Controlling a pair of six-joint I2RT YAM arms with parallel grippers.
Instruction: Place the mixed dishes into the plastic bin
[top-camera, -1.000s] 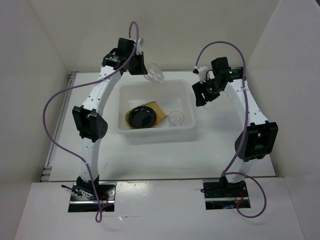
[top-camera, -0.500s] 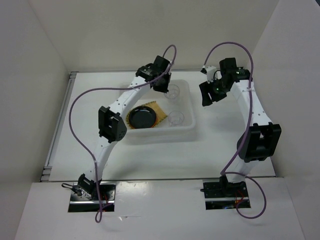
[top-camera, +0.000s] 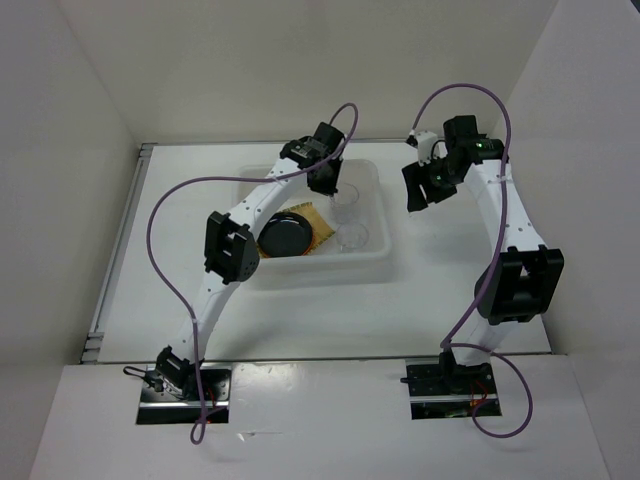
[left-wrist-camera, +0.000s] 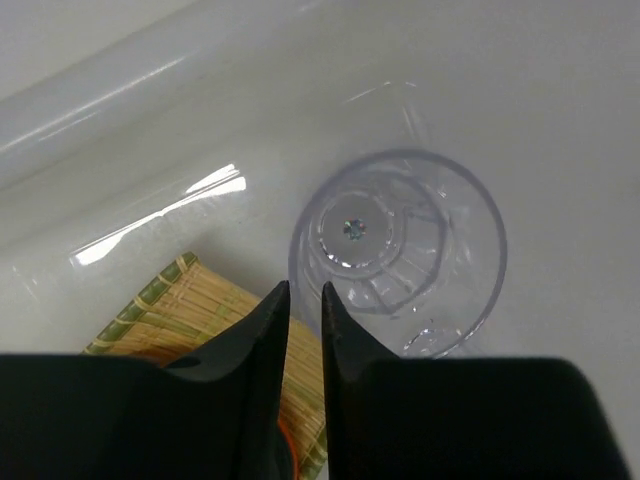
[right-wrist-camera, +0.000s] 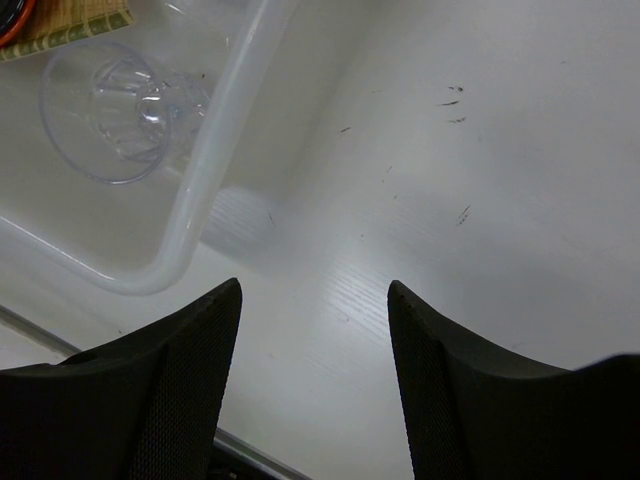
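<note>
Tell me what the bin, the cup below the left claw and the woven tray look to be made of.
Bin: likely plastic, milky translucent and glossy; light streaks show on its wall.
Cup: clear hard plastic by the look, possibly glass; the bin floor shows through its moulded base.
Tray: woven bamboo or similar, matt tan strips with a greenish edge.

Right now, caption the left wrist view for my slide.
Left end effector, fingers slightly parted, over a clear cup in the plastic bin beside the bamboo tray.
</note>
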